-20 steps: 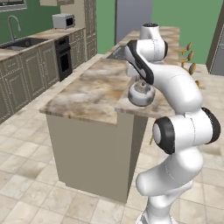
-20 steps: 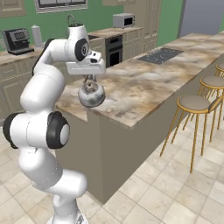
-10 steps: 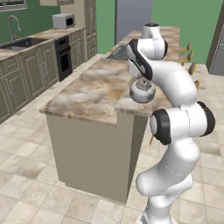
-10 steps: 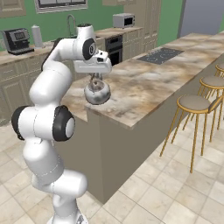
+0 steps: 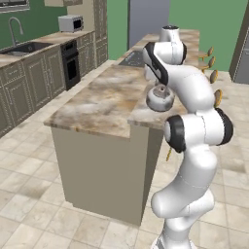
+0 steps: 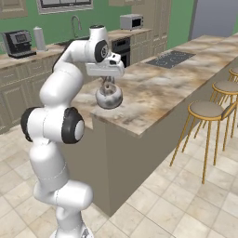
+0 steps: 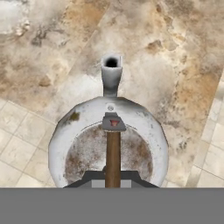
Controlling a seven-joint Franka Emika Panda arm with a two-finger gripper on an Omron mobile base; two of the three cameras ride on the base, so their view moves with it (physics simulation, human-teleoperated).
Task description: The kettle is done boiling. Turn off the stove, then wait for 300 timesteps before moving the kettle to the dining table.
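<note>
The silvery kettle (image 5: pixel 160 98) hangs by its thin dark handle from my gripper (image 5: pixel 161 87), which is shut on that handle. It is just above the near end of the raised marble dining table (image 5: pixel 145 119). In the right base view the kettle (image 6: pixel 109 96) hangs under the gripper (image 6: pixel 108 82), over the dining table (image 6: pixel 148 111). From the hand view I look straight down on the kettle (image 7: pixel 109 140), its spout pointing away and veined marble (image 7: pixel 175 87) beneath it. The dark stove (image 5: pixel 131 59) lies farther along the island, and the stove (image 6: pixel 168 59) is well beyond the kettle.
Round gold-legged stools (image 6: pixel 207 109) line the table's right side. The lower island top (image 5: pixel 92 102) spreads to the left of the kettle. A wall oven (image 5: pixel 71 63), microwave (image 5: pixel 70 23) and sink (image 5: pixel 24 47) sit along the far left counter. Tiled floor surrounds the island's near end.
The arm has carried the kettle a little farther over the table's near end, toward the stool side, and its elbow has swung. The grip on the handle is unchanged.
</note>
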